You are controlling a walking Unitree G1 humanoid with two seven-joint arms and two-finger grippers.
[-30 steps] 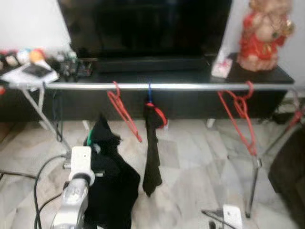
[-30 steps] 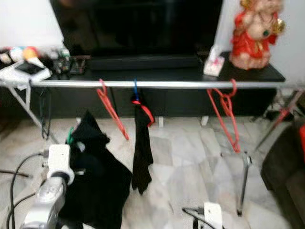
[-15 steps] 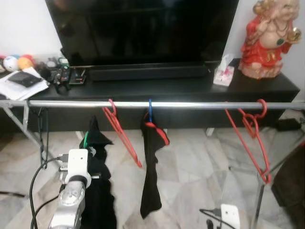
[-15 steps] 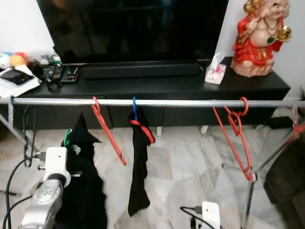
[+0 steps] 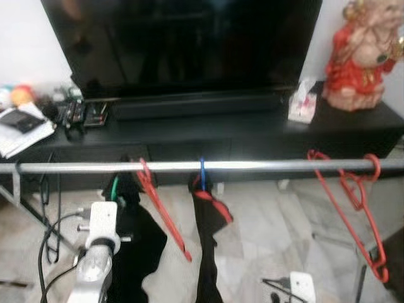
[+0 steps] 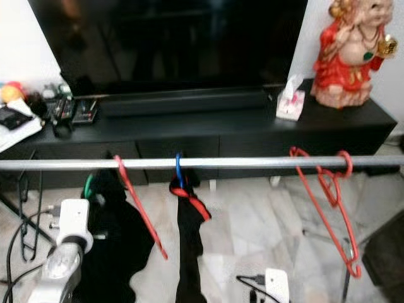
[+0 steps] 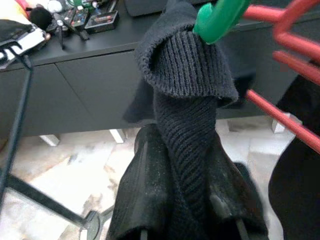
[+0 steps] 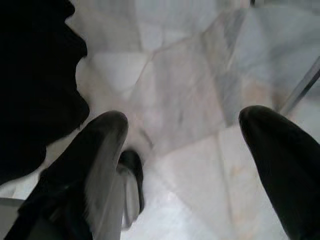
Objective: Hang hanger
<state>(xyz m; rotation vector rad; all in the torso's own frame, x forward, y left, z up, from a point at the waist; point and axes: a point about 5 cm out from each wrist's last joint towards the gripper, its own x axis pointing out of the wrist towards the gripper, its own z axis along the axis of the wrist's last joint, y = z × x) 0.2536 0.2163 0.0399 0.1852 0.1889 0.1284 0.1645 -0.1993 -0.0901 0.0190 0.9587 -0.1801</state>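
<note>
A green hanger hook (image 5: 112, 187) sticks out of a black knitted garment (image 5: 136, 246) just under the silver rail (image 5: 265, 166), left of a bare red hanger (image 5: 163, 214). My left gripper (image 7: 186, 220) is shut on the garment-covered hanger from below, with the green hook (image 7: 218, 17) above it; my left wrist (image 5: 101, 222) is raised beneath the rail. A blue hook (image 5: 202, 173) holds another black garment (image 5: 207, 252) on the rail. My right gripper (image 8: 185, 150) hangs low over the marble floor, open and holding nothing.
More red hangers (image 5: 353, 199) hang at the rail's right end. Behind the rail stands a black TV unit (image 5: 252, 129) with a TV (image 5: 183, 44), a red figurine (image 5: 363, 57), a tissue box (image 5: 303, 107) and remotes (image 5: 79, 113). A rack leg (image 5: 31, 211) and cables (image 5: 53, 237) are at the left.
The view has tilted and come closer, so the rail sits lower in the picture. My left arm has carried the green hanger closer to the rail at about the same height.
</note>
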